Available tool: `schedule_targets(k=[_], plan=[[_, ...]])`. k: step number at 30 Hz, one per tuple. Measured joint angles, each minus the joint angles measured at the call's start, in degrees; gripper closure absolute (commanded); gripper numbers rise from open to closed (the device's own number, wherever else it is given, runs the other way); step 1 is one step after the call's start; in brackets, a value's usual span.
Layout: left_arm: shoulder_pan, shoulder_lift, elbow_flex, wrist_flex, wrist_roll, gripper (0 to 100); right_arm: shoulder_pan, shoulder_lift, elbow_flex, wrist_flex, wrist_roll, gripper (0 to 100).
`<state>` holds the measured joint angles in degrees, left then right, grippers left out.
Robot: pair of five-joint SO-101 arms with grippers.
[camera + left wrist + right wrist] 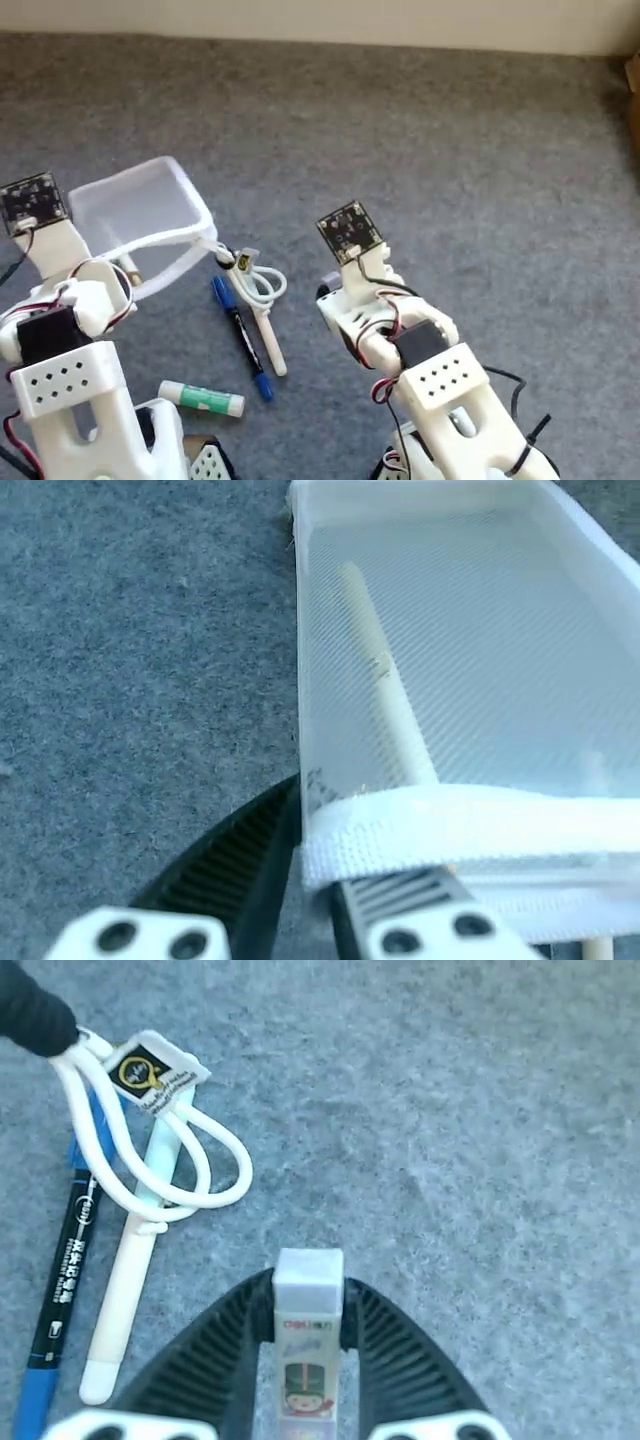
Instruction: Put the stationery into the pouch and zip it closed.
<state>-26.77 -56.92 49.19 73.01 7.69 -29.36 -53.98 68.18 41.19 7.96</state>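
Closest to us, the right gripper (308, 1305) has its jaws narrowed onto an eraser (308, 1282); it sits between them, long axis along the fingers, bare white end poking past the tips; just beyond, on the carpet, a white pen (125, 1285) and a blue marker (65, 1270) lie side by side, nearly parallel, with a looped cord (215, 1175) draped across the pen; the left gripper (320, 880) is clamped on the rim of the mesh pouch (480, 630); inside it we see a cream pen (385, 695) lying lengthwise.
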Motion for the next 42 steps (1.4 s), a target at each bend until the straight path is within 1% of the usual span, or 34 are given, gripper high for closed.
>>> schedule_targets(k=[4, 12, 20, 26, 32, 42], plan=[[3.2, 0.1, -3.5, 3.4, -2.4, 99, 0.0, 0.0, 0.3, -1.5, 0.0, 99.4], [8.1, 0.1, -7.3, 6.9, -2.8, 99, 0.0, 0.0, 0.3, -1.8, 0.0, 99.4], [11.7, 0.1, -14.2, 11.0, -2.8, 99, 0.0, 0.0, 0.3, -1.8, 0.0, 99.4], [15.5, 0.2, -17.2, 11.3, -2.8, 99, 0.0, 0.0, 0.3, -1.8, 0.0, 99.4], [16.8, 0.2, -19.3, 11.3, -2.8, 99, 0.0, 0.0, 0.3, -1.8, 0.0, 99.4], [16.8, 0.2, -20.1, 11.3, -2.8, 99, 0.0, 0.0, 0.3, -1.8, 0.0, 99.4]])
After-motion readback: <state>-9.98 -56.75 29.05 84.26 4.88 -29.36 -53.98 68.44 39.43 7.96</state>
